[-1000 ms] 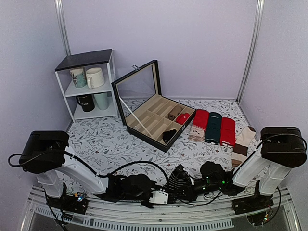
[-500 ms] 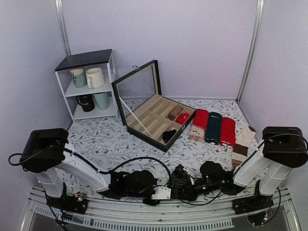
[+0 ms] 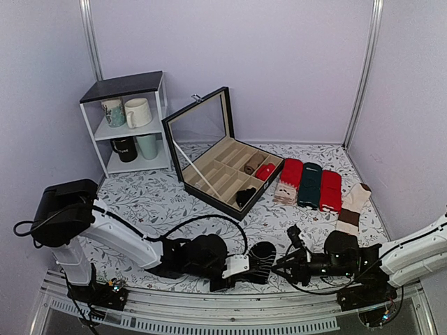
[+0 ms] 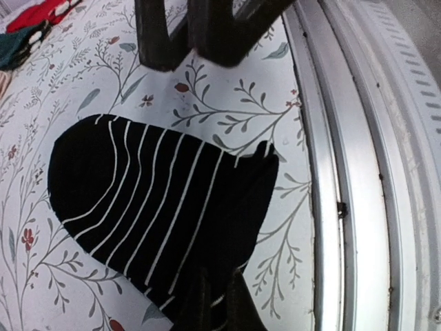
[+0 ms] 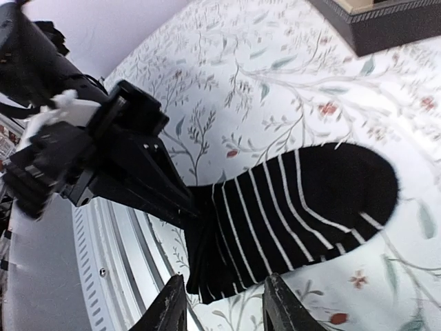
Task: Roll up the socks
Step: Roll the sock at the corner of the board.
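socks (image 3: 262, 254): flat at 6 o'clock on table (image 3: 157, 202) | left gripper (image 4: 217, 298): pinched on cuff end | right gripper (image 5: 224, 295): fingers parted, empty | risk: one-sided hold, so floppy fabric may unroll or slide off the near edge

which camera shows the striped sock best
The right wrist view: nearly the whole striped sock lies across the frame, toe to cuff, stripes clear. The left wrist view shows most of it, cut off at the bottom. The top view shows only a small dark shape.
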Tool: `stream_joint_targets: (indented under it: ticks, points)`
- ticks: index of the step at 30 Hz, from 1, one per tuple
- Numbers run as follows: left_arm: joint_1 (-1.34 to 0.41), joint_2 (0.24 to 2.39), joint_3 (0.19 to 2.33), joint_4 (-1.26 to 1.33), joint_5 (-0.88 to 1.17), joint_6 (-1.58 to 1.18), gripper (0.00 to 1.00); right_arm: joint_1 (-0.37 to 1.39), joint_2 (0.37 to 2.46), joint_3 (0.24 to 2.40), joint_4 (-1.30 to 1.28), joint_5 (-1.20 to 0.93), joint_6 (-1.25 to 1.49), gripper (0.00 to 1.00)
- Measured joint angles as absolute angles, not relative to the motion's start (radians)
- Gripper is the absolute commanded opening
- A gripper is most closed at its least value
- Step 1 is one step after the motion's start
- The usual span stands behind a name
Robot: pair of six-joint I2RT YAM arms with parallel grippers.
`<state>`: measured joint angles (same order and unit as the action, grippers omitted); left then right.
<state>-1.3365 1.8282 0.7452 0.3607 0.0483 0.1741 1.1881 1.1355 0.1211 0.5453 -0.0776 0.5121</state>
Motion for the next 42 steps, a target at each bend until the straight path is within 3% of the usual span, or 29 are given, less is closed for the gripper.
stream_joint_targets:
  ticks: [4,9,18,25,42]
  points:
    - [-1.323,1.842,0.780,0.316,0.081,0.117,0.00,1.191,1.025,0.060,0.545,-0.016,0.466,0.39]
    - [-1.311,1.862,0.822,0.273,0.112,0.071,0.00,1.280,1.036,0.031,0.564,0.075,0.418,0.39]
    - [-1.295,1.877,0.838,0.258,0.153,0.029,0.00,1.562,1.288,0.069,0.735,0.296,0.183,0.39]
    - [-1.291,1.891,0.845,0.276,0.175,0.024,0.00,1.578,1.465,0.159,0.817,0.344,0.064,0.39]
    - [-1.284,1.899,0.839,0.303,0.198,0.024,0.00,1.522,1.544,0.154,0.872,0.387,-0.020,0.39]
